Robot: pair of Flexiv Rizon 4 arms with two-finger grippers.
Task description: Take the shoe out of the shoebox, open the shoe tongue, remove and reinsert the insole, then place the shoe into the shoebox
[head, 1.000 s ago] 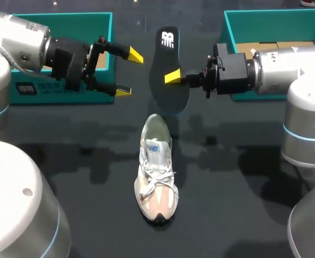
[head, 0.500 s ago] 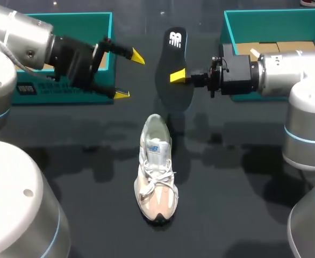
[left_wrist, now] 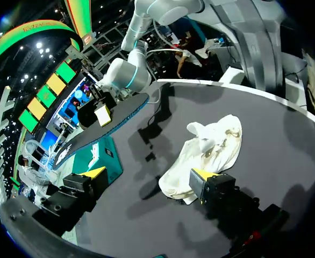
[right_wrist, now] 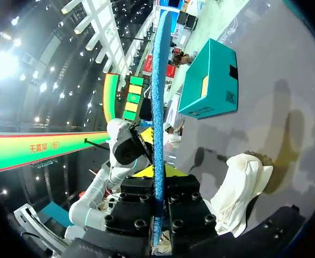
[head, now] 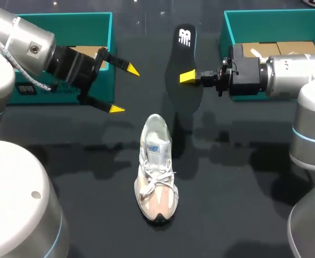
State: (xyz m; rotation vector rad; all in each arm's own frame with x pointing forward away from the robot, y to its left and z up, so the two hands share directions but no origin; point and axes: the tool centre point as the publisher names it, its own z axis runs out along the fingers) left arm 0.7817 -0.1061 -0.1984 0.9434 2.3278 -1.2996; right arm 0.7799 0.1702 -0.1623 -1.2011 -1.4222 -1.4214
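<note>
Half the job looks done: the insole [head: 183, 54] is out, pinched on edge in my right gripper [head: 187, 77] above the table [head: 227, 177], beyond the heel of the shoe [head: 156, 166] lying there between the left teal box [head: 66, 21] and the right teal box [head: 276, 19]. My left gripper [head: 124, 89] hangs spread wide and empty beside the left box. Refitting the insole and boxing the shoe remain, I judge.
</note>
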